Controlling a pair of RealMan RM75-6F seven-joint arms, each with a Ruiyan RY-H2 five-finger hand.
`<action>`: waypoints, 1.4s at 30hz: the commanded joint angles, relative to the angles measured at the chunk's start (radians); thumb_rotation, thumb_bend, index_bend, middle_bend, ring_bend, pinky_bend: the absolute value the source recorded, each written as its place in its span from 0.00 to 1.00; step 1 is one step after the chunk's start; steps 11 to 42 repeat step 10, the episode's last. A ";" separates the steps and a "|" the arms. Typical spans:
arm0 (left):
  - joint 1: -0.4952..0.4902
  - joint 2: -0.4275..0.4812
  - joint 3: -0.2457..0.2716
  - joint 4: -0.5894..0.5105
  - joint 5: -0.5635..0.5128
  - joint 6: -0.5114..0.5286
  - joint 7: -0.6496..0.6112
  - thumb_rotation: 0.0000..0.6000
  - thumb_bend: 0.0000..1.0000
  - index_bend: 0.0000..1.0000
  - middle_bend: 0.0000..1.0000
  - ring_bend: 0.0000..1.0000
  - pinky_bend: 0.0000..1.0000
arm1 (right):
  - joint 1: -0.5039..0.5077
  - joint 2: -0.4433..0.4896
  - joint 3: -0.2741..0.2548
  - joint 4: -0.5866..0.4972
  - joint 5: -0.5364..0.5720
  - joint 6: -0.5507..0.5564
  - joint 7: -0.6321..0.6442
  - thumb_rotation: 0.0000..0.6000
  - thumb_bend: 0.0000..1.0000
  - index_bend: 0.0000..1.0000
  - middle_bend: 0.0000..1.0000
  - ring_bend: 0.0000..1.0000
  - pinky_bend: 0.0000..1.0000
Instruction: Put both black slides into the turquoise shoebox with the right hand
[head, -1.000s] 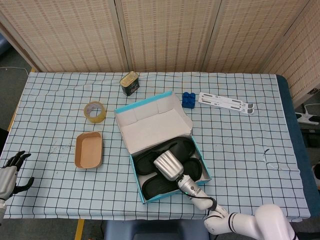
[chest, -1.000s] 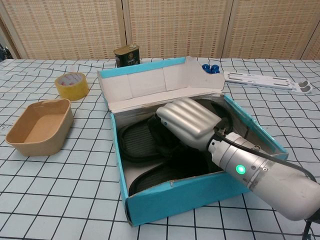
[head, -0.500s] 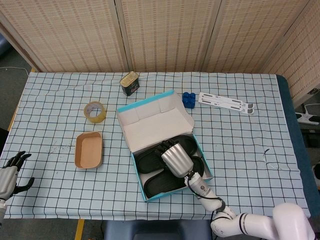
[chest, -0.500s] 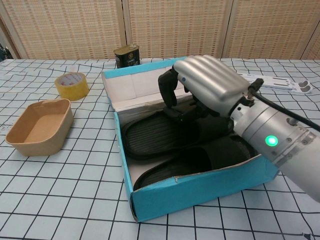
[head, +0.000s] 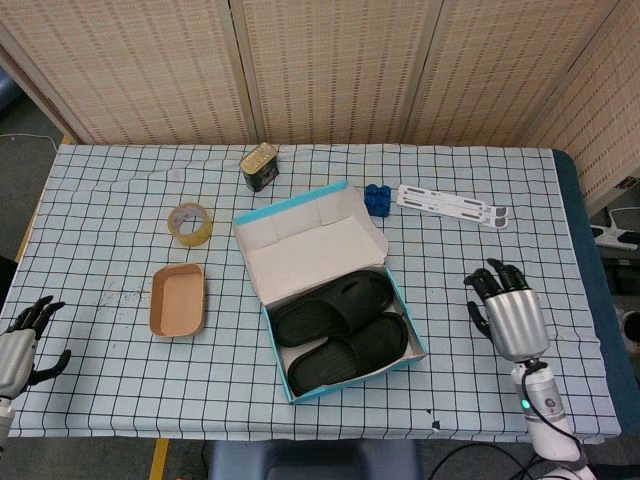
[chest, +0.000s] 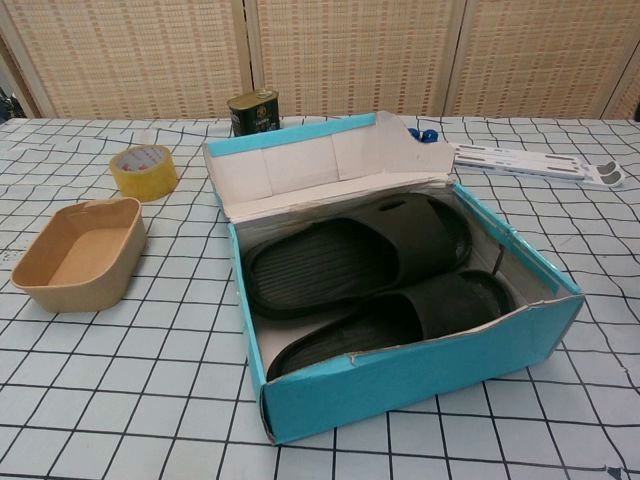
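Two black slides (head: 340, 322) (chest: 360, 275) lie side by side inside the turquoise shoebox (head: 412, 351) (chest: 420, 375), whose lid stands open at the back. My right hand (head: 508, 312) hovers over the table to the right of the box, well apart from it, fingers spread and holding nothing. It shows only in the head view. My left hand (head: 20, 340) rests at the table's front left edge, fingers apart and empty.
A shallow brown tray (head: 178, 299) (chest: 78, 250) and a yellow tape roll (head: 189, 222) (chest: 143, 169) sit left of the box. Behind it are a tin can (head: 259, 166) (chest: 253, 110), blue blocks (head: 377, 198) and a white strip (head: 452, 205) (chest: 530, 162).
My right hand has lifted out of the shoebox and swung away to the right, leaving both slides inside. The box and left hand stayed put.
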 joint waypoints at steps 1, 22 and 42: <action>0.005 -0.003 0.005 0.002 0.014 0.011 0.000 1.00 0.36 0.13 0.05 0.09 0.32 | -0.064 0.048 0.023 0.080 0.128 -0.023 0.126 1.00 0.28 0.24 0.28 0.11 0.11; 0.002 -0.007 0.001 0.004 0.006 0.007 0.007 1.00 0.36 0.13 0.05 0.09 0.32 | -0.101 0.007 0.027 0.187 0.089 0.029 0.114 1.00 0.22 0.20 0.23 0.07 0.04; 0.002 -0.007 0.001 0.004 0.006 0.007 0.007 1.00 0.36 0.13 0.05 0.09 0.32 | -0.101 0.007 0.027 0.187 0.089 0.029 0.114 1.00 0.22 0.20 0.23 0.07 0.04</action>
